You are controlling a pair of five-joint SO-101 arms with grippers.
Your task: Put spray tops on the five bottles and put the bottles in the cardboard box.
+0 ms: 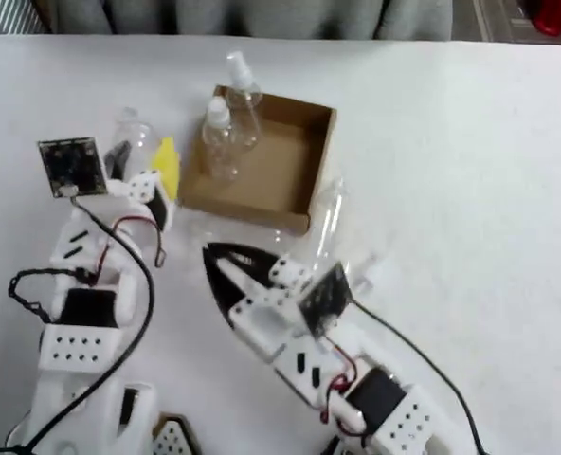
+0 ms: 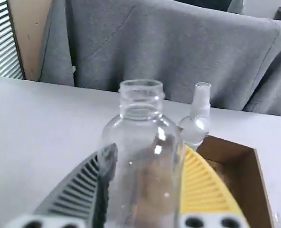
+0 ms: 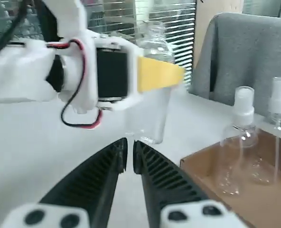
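Spanning the high view, the white table (image 1: 470, 142) carries everything; grey cloth (image 2: 178, 52) hangs beyond its far edge.

Cardboard box (image 1: 271, 171): open top, mid-table, between the two arms' reach.

Left gripper (image 2: 147, 159): left of the box, just beside its left wall. One grey and one yellow jaw, clamped on the open-necked bottle (image 2: 140, 123).

Right gripper (image 3: 130, 147): near side of the box, black jaws drawn to a narrow slit with nothing between them, tips aimed toward the left arm's bottle.

Open-necked bottle: upright, long axis vertical, mouth up. Clear plastic with rounded shoulders, a threaded neck and no spray top. The jaws grip its body below the shoulder, and it is off the right gripper's tips.

Near spray-topped bottle (image 1: 222, 133) and far spray-topped bottle (image 1: 244, 93): both stand upright in the box's far left corner, just beside one another, heads up. They are clear with white tops. From the left wrist view the far one stands directly behind the held bottle's right shoulder.

Fourth bottle (image 1: 326, 213): clear, outline faint, lying just off the box's near right corner. Its long axis runs roughly near to far; I cannot tell whether it carries a top.
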